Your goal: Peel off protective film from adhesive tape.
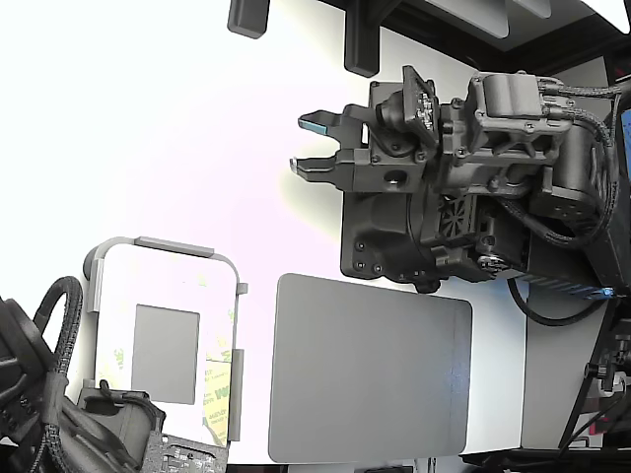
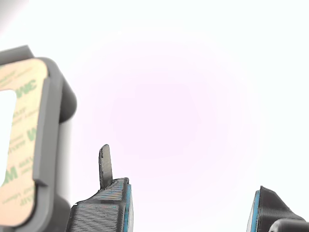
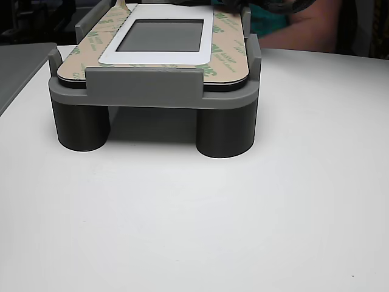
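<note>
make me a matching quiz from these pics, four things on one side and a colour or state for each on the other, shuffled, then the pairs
Things:
1. gripper
2. protective film
3. mat
4. fixture

States:
A. pale yellow with green lettering
B. flat grey sheet with rounded corners, nothing on it
C. open, holding nothing
D. grey, raised on round legs, carrying the white panel

Pairs: 1-C, 2-A, 3-B, 4-D
</note>
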